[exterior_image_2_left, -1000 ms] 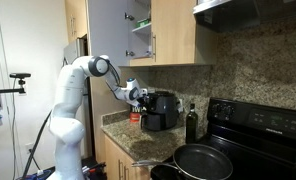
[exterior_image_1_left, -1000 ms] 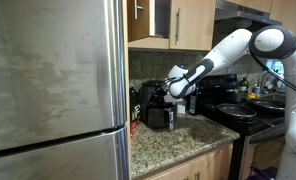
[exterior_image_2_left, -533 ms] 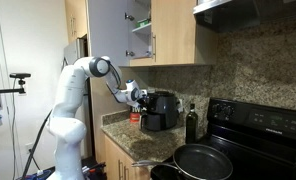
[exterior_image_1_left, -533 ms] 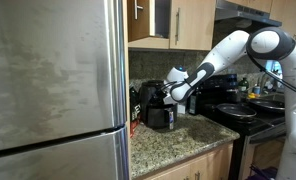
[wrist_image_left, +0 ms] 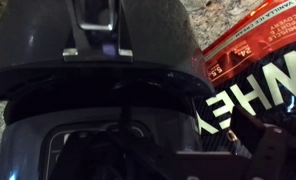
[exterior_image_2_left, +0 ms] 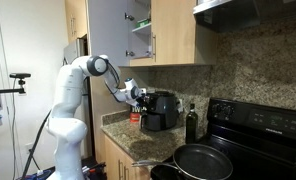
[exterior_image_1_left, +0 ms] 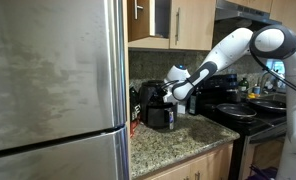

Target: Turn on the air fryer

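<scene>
The air fryer [exterior_image_1_left: 159, 113] is a squat black appliance on the granite counter; it also shows in the other exterior view [exterior_image_2_left: 161, 111]. In the wrist view its black front [wrist_image_left: 98, 70] fills the left and middle of the picture, with the basket handle [wrist_image_left: 93, 25] at the upper edge. My gripper [exterior_image_1_left: 172, 93] hovers close in front of the fryer, and in an exterior view [exterior_image_2_left: 139, 97] it sits at the fryer's side nearest the arm. In the wrist view the jaws [wrist_image_left: 186, 135] are dark against the fryer. One finger shows far out at the right, so the jaws look open and empty.
A red bag [wrist_image_left: 253, 60] printed WHEY lies right beside the fryer. A dark bottle [exterior_image_2_left: 192, 122] stands between the fryer and the black stove [exterior_image_2_left: 253, 125]. A pan [exterior_image_2_left: 200, 158] sits on the stove. A steel fridge [exterior_image_1_left: 53, 90] stands next to the counter.
The gripper has shifted only slightly in front of the air fryer. Nothing else has moved.
</scene>
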Controlling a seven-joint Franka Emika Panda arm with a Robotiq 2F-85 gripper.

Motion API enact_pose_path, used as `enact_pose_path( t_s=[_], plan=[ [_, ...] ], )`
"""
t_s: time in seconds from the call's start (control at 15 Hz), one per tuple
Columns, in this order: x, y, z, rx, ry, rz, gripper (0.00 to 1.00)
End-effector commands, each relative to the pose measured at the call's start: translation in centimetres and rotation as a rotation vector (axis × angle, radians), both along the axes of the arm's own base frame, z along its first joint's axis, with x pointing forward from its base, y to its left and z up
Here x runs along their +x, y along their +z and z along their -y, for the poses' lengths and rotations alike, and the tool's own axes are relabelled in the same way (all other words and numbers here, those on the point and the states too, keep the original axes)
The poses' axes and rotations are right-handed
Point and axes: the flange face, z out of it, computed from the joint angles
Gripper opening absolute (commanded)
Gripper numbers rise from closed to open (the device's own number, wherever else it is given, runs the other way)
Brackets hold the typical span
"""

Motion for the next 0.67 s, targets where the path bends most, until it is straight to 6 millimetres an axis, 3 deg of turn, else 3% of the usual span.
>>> enact_pose_path(
  t_s=[0.0,0.13,0.2,0.27,0.4,0.6],
  plan=[
    [-2.4,6.8,1.6,-0.003,-0.012,0.064,1.0],
    [-2.6,10.1,2.3,-0.003,-0.029,0.107,1.0],
    [-1.3,7.9,1.1,0.018,-0.016,0.096,1.0],
    [-1.7,9.7,1.5,0.018,-0.024,0.111,1.0],
    [-2.3,11.1,1.9,0.016,-0.032,0.12,1.0],
    [-2.6,9.2,1.7,0.051,-0.051,0.001,1.0]
  ],
)
